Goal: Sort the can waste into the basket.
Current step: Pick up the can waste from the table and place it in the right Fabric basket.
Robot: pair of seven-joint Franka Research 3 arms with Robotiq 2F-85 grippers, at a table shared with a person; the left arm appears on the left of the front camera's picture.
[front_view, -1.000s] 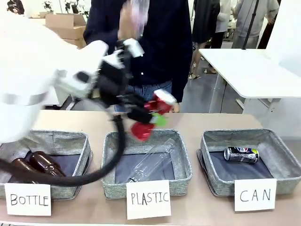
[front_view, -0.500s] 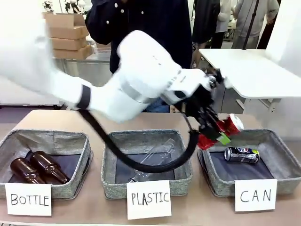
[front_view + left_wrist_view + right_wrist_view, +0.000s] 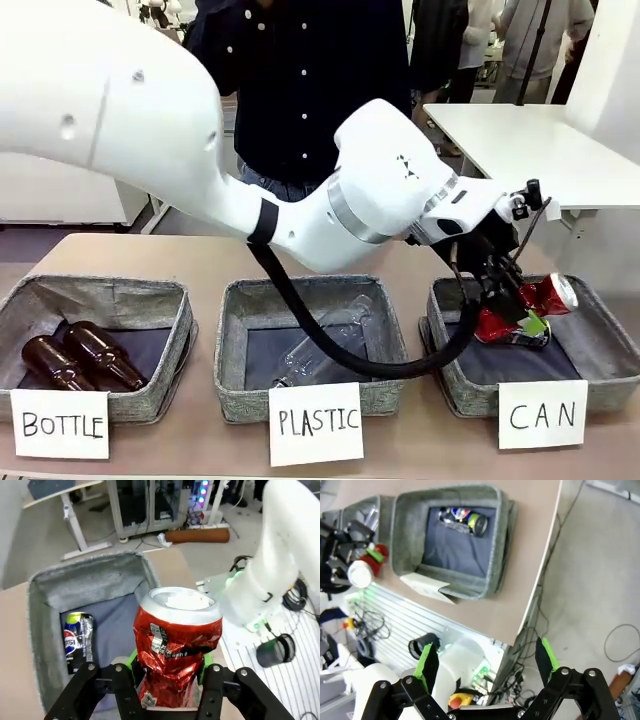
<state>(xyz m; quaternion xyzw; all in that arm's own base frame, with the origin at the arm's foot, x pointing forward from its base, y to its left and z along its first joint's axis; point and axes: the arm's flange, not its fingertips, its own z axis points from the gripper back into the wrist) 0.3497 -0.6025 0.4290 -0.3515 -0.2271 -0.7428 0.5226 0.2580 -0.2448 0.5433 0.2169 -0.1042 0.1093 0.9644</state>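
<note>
A: What is carried by the counter (image 3: 200,262)?

B: Three grey baskets are set in a row on it, signed "BOTTLE", "PLASTIC" and "CAN". Two brown bottles (image 3: 75,357) are laid in the first, a clear plastic bottle (image 3: 325,340) in the middle one.

A: And the basket (image 3: 600,330) signed "CAN"?

B: It is placed at the robot's right end of the row. The left arm (image 3: 180,150) is stretched across the middle to it, in front of a person in a dark shirt (image 3: 300,80) at the far side.

A: How is the left claw (image 3: 520,318) found?

B: It is clamped on the red dented can (image 3: 522,308), which is held over the inside of that basket, tilted, its silver end turned to the right. In the left wrist view the crumpled can (image 3: 176,645) is seen pinched between the green pads.

A: The dark can?

B: It is laid on its side on the basket's dark bottom (image 3: 79,639), beside the held can.

A: The right claw (image 3: 485,665)?

B: Its fingers are spread apart, nothing between them, held high, well apart from the basket.
</note>
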